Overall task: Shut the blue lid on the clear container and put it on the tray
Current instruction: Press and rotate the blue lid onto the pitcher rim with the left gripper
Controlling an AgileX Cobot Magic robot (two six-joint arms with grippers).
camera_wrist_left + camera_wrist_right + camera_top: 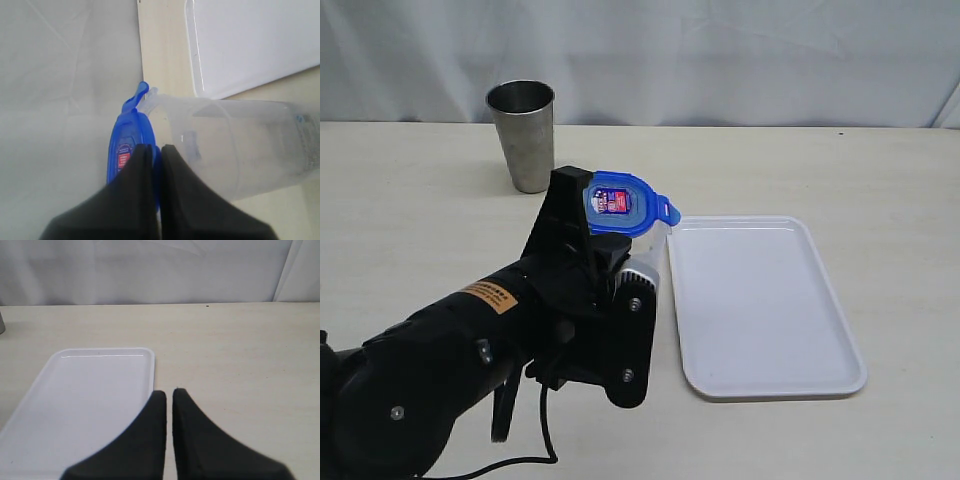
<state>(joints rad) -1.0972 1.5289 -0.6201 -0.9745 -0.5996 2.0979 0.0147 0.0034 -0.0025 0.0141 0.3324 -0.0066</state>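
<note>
The blue lid (620, 203) with its sticker sits tilted at the mouth of the clear container (657, 258), one clip tab sticking out toward the tray. My left gripper (582, 200) is shut on the lid's edge; the arm hides most of the container in the exterior view. The left wrist view shows the lid (125, 147) pinched between the black fingers of the left gripper (156, 148), right against the container's (240, 145) rim. The white tray (760, 300) lies just right of the container. My right gripper (169, 392) is shut on nothing above the table, out to the right of the tray.
A grey steel tumbler (525, 135) stands at the back left of the table. A white curtain hangs behind the table. The left arm's bulk covers the front left of the exterior view. The right arm does not show in the exterior view.
</note>
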